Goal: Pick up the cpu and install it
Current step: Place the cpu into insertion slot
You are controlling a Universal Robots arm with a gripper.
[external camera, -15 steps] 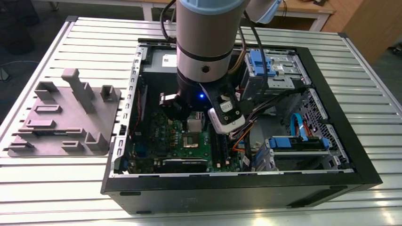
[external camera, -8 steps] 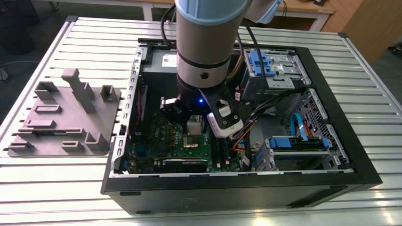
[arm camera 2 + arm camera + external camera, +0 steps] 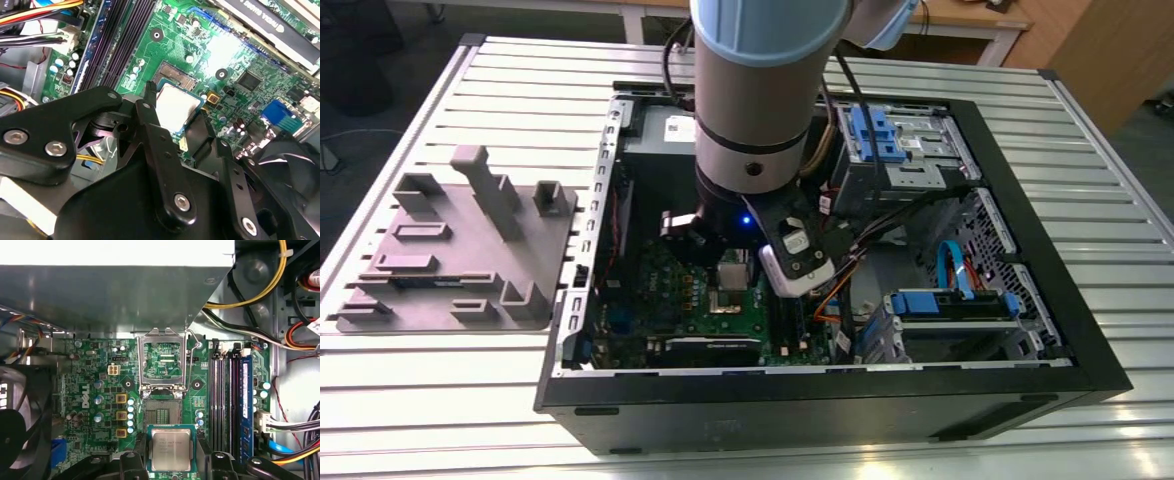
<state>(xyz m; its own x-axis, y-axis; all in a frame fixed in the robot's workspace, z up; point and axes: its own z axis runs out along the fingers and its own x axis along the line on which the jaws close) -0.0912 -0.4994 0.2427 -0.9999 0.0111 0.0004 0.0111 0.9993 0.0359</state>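
Observation:
The cpu (image 3: pixel 171 449), a small square chip with a pale silvery top, sits between the black fingers (image 3: pixel 141 452) of my gripper (image 3: pixel 171 460), which is shut on it. It hangs just above the green motherboard (image 3: pixel 90 385), beside the open dark socket (image 3: pixel 162 412). The socket's metal frame (image 3: pixel 162 360) is folded back. The second wrist view shows the cpu (image 3: pixel 175 106) clamped between the fingertips (image 3: pixel 149 95), partly over the socket (image 3: pixel 172 75). In the exterior view the gripper (image 3: pixel 734 262) reaches down into the open computer case (image 3: pixel 827 395), with the cpu (image 3: pixel 735 278) at its tip.
A grey power-supply box (image 3: pixel 115 285) stands close beyond the socket. Memory slots (image 3: pixel 230 400) and bundled cables (image 3: pixel 290 430) lie on one side, a black fan (image 3: pixel 20 425) on the other. A grey moulded fixture (image 3: pixel 454 250) rests on the table at the exterior view's left.

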